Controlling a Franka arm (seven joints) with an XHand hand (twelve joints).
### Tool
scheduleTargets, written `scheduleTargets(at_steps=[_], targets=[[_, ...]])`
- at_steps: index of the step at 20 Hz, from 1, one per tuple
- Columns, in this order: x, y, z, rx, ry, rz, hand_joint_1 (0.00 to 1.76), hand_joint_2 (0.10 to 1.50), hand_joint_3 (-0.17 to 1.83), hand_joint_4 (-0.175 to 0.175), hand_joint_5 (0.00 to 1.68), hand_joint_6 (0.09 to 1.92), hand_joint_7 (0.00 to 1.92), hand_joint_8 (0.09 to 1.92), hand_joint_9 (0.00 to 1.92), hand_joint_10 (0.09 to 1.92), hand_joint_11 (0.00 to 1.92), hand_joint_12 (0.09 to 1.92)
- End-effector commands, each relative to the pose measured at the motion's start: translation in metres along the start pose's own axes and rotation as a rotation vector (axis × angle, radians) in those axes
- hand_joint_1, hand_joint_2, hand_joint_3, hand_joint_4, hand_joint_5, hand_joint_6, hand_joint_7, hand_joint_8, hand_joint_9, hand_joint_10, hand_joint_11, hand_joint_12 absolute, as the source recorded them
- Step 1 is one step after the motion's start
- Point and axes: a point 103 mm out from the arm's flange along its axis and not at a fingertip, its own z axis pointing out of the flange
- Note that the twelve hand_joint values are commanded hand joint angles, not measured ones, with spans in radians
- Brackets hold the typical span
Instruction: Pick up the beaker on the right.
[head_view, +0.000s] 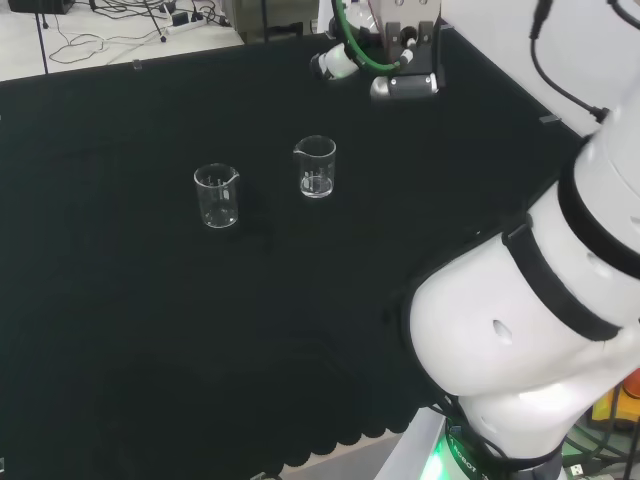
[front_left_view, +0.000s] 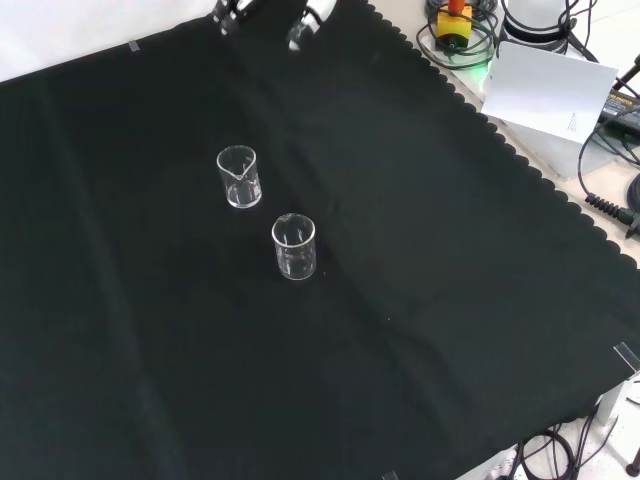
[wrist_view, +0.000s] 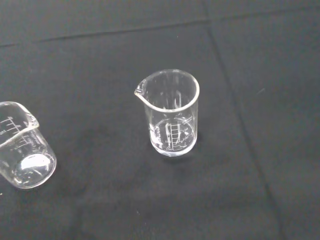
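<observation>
A: What takes up the most room?

B: The tabletop (head_view: 130, 330), draped in black cloth with a scalloped hem along one edge. In the head view the arm's own big white links (head_view: 530, 320) rise at the right, banded with black.

A: And the hand?

B: The black and white hand (head_view: 400, 60) hangs high over the far right part of the cloth in the head view, well apart from the glassware. In the front view just its pale fingertips (front_left_view: 300, 30) dip in at the top edge. Those fingers are spread; nothing is in them that I can see.

A: What stands on the cloth?

B: Two small clear glass beakers with pour spouts and printed scales, both upright and looking empty. In the head view the right-hand beaker (head_view: 316, 167) stands a little farther back than the left-hand beaker (head_view: 217, 196); they are near each other and not touching.

A: How do they sit from the front?

B: There the right-hand beaker (front_left_view: 239, 177) is the higher one and the left-hand beaker (front_left_view: 295, 247) lies below it, a bit to the right.

A: And from the wrist?

B: One beaker (wrist_view: 171, 113) stands whole, mid-picture, spout turned towards the other beaker (wrist_view: 22, 145), which is cut by the frame's edge.
</observation>
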Motion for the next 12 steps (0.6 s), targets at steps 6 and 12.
scheduleTargets(at_steps=[6,12], targets=[[-0.028,0.09,0.037,0.011,0.086,-0.048,0.61,0.9,0.2,-0.004,0.23,0.09,0.07,0.53,0.23,0.68,0.0,1.37],[-0.035,0.113,0.059,0.018,0.154,-0.049,0.66,0.85,0.2,-0.005,0.21,0.09,0.07,0.53,0.24,0.69,0.0,1.38]])
